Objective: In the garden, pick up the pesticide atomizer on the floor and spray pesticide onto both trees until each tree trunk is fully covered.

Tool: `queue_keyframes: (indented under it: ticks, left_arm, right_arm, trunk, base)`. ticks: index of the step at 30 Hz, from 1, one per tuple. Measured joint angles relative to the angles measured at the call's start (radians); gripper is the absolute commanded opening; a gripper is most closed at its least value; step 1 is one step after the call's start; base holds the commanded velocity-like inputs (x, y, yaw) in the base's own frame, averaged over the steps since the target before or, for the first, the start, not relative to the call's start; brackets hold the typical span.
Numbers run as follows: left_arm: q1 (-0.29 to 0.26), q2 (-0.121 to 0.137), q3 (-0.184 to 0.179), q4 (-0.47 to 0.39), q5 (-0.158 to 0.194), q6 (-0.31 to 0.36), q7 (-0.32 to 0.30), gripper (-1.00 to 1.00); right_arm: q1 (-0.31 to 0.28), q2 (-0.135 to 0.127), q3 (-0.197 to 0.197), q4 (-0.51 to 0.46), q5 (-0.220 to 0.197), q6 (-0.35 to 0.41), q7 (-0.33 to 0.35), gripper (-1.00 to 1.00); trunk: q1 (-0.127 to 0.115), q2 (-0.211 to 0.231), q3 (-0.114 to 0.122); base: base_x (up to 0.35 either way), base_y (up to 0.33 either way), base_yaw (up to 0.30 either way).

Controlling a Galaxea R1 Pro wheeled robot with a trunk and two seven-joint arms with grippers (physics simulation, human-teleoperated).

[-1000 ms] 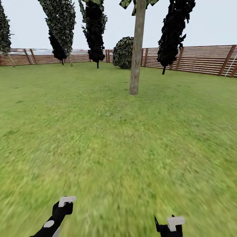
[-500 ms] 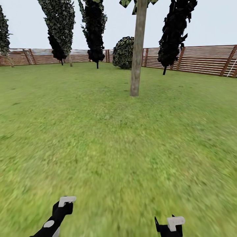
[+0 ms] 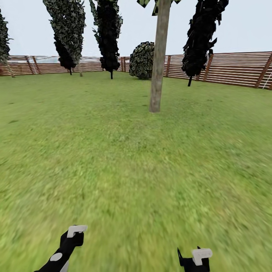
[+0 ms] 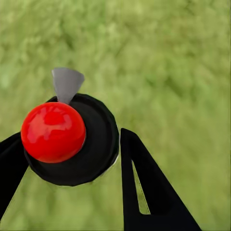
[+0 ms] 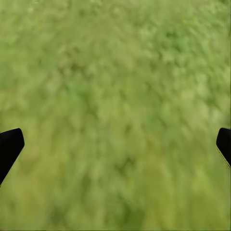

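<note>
One spray bottle (image 4: 72, 139) pinched in left fingers (image 4: 127, 159), right fingers (image 5: 9, 147) spread. Looks mid-approach, so next: reach the upper-centre tree (image 3: 157, 68), spray.

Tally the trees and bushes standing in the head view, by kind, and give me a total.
Pale bare-trunked tree: 1
Thin-trunked dark-leaved trees: 5
Round bush by the fence: 1
Total: 7

Left gripper (image 4: 72, 144) fingers seemingly clamp something; right gripper (image 5: 115, 144) fingers spread wide, both arms low.
</note>
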Motion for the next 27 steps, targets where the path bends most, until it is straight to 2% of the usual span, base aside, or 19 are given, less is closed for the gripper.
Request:
queue_keyframes:
  ticks: [27]
  left_arm:
    - [0.000,0.000,0.000,0.000,0.000,0.000,-0.001,-1.00]
  right_arm:
    - [0.000,0.001,-0.001,-0.001,0.000,0.000,0.000,1.00]
  trunk:
    - [0.000,0.000,0.000]
  base:
    - [0.337,0.000,0.000]
